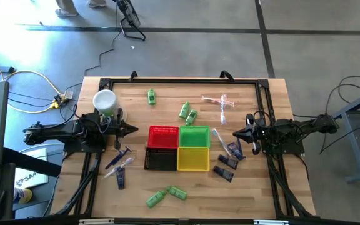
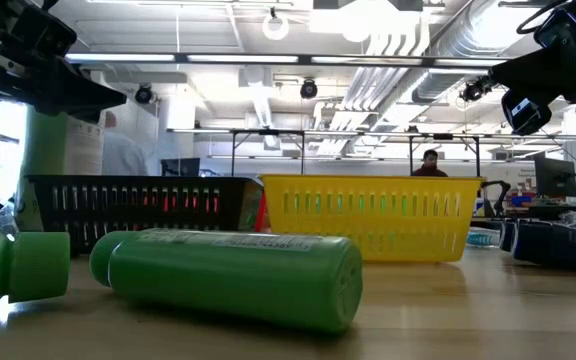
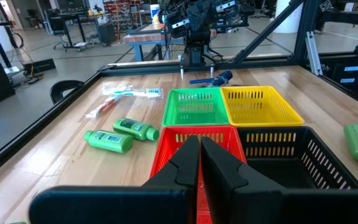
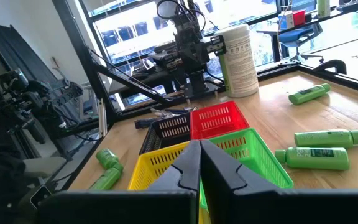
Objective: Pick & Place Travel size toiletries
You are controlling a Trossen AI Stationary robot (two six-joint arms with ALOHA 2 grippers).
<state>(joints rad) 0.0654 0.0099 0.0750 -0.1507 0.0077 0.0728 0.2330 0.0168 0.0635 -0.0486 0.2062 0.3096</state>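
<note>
green bottles [image 1: 188, 113], red basket [image 1: 164, 137], yellow basket [image 1: 193, 159]

We see the toiletries scattered flat on the bench [image 1: 249, 194], none of them in a basket. One green bottle [image 1: 150, 95] lies alone toward the far edge, and a pair of green bottles [image 1: 188, 113] rests just beyond the green basket [image 1: 194, 137]. Two more green bottles [image 1: 166, 195] lie on their sides near the front edge. Clear pinkish toothbrushes [image 1: 220, 102] sit at the far right. Dark purple tubes [image 1: 229, 159] cluster right of the yellow basket [image 1: 193, 159], and dark tubes with pale sticks [image 1: 120, 164] lie left of the black basket [image 1: 161, 160].
</note>
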